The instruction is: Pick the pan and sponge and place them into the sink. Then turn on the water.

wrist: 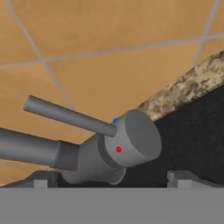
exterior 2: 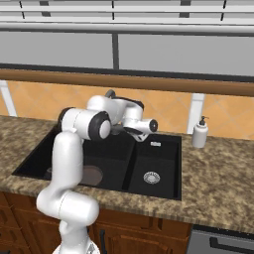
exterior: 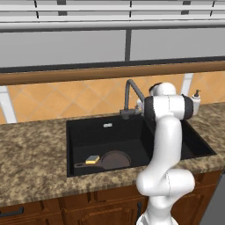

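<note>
The pan (exterior: 115,159) lies on the floor of the large basin of the black sink (exterior: 105,138), handle pointing left. The yellow sponge (exterior: 92,159) rests beside the pan, just behind its handle. In the right base view a brown edge of the pan (exterior 2: 92,175) shows behind my arm. My gripper (wrist: 113,181) is open at the base of the dark grey faucet (wrist: 131,140). One fingertip stands on each side of the base, and the thin lever (wrist: 70,116) sticks out to the left. No water is running from the faucet (exterior: 132,93).
A white soap bottle (exterior 2: 200,133) stands on the granite counter right of the sink, behind my elbow in the left base view. The narrow basin has a round silver drain (exterior 2: 151,177). An orange tiled wall rises close behind the faucet.
</note>
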You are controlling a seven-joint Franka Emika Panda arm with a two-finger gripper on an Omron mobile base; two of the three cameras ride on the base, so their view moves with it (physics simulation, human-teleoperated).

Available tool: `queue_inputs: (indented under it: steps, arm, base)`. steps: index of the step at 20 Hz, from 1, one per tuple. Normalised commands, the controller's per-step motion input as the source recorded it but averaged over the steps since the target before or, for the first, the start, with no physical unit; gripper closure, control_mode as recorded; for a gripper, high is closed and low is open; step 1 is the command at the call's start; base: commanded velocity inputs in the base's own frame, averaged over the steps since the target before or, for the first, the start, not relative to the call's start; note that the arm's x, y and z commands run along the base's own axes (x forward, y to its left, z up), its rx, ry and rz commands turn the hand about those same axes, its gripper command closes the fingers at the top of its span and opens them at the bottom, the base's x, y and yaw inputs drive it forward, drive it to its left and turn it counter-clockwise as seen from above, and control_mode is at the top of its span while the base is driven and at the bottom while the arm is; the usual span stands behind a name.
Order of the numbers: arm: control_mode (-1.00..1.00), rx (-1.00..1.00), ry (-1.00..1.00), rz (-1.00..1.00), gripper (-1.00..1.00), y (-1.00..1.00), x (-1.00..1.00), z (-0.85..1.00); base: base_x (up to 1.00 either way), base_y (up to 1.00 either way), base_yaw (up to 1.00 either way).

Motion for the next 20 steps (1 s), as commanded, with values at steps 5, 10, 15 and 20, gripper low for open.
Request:
queue_inputs:
  steps: [5, 10, 15, 20]
  arm:
    - [-1.00, 0.00, 0.00, 0.00, -1.00, 0.00, 0.28, -0.07]
    - [-1.00, 0.00, 0.00, 0.00, -1.00, 0.03, 0.20, -0.17]
    - [-1.00, 0.00, 0.00, 0.00, -1.00, 0.02, 0.18, -0.19]
    - [-1.00, 0.00, 0.00, 0.00, -1.00, 0.03, 0.11, -0.16]
  base:
    - [0.00, 0.00, 0.00]
    - [0.00, 0.00, 0.00]
    - [0.00, 0.00, 0.00]
    - [0.00, 0.00, 0.00]
